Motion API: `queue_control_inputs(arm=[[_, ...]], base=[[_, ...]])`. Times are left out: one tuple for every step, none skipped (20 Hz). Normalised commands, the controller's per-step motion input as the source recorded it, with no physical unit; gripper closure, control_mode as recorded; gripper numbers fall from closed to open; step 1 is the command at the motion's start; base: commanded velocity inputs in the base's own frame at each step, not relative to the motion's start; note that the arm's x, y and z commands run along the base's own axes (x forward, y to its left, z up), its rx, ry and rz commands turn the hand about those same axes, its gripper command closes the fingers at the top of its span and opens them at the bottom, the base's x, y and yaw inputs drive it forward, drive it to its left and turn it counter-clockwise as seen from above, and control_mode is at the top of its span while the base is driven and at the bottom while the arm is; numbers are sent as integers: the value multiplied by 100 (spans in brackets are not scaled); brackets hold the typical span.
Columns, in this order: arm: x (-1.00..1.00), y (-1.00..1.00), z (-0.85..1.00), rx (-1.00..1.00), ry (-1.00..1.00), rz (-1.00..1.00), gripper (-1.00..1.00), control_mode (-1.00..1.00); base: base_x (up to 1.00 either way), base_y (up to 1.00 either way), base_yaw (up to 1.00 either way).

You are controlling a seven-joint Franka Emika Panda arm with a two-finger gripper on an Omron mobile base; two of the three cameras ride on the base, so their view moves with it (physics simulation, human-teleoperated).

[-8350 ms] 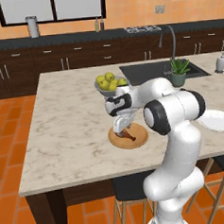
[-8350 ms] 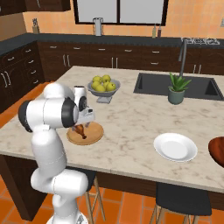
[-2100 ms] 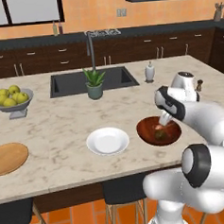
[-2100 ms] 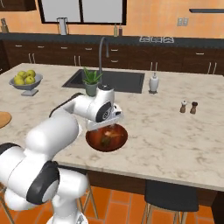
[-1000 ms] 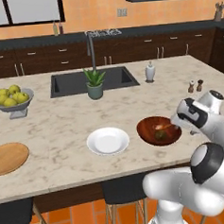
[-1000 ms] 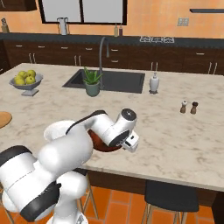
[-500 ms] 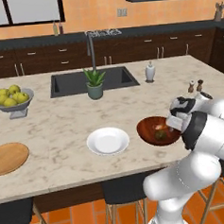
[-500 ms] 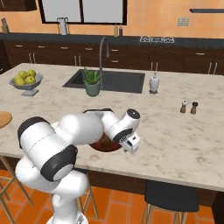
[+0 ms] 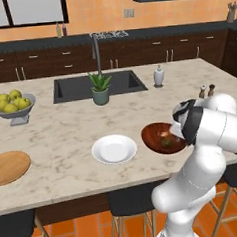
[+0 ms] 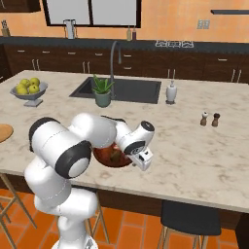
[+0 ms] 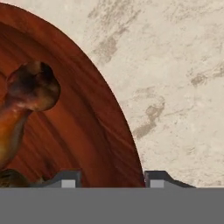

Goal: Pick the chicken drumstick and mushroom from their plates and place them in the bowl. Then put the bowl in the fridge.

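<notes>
Spanning the middle of the kitchen, the marble island counter (image 9: 66, 129) carries everything in play. The bowl (image 9: 159, 137) sits near the counter's front edge toward its right end, glossy reddish-brown, just right of the white plate (image 9: 114, 149). The wooden plate (image 9: 9, 167) lies bare at the front-left corner. A grey pedestal bowl of yellow-green fruit (image 9: 13, 105) stands by the left edge; a potted plant (image 9: 100, 89) sits beside the sink (image 9: 73, 88), with salt and pepper shakers (image 9: 206, 91) toward the right end.

The gripper (image 11: 113, 178) is low at the bowl's right-hand rim — in the hand view the rim runs down between the two fingertips (image 11: 65, 179), one inside the bowl, one over the marble. The jaws stand partway open astride the rim; whether they already pinch it cannot be told.

The chicken drumstick (image 11: 22, 105) lies inside the bowl, knobbed end up in the hand view. A dark lump at the lower left corner of that view — the mushroom (image 11: 11, 178) — rests beside it.
</notes>
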Motion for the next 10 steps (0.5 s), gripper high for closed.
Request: queue_control_inputs(arm=[[16,42,0,0,0,-3,100,-100],[0,31,0,0,0,-5,100,-100],[0,11,0,0,-1,-11,100,-100],[-13,0,0,0,0,-16,100,-100],[-29,0,0,0,-6,-17,100,-100],[-45,0,0,0,-13,-16,100,-100],[-79,0,0,0,-39,-8,100,-100],[-71,0,0,0,-33,-11,100,-100],[-74,0,4,0,-39,-13,100,-100],[-69,0,24,0,-39,-12,100,-100]], base=[[0,0,0],[0,0,0],[0,0,0],[0,0,0],[0,0,0],[0,0,0],[0,0,0],[0,0,0],[0,0,0],[0,0,0]])
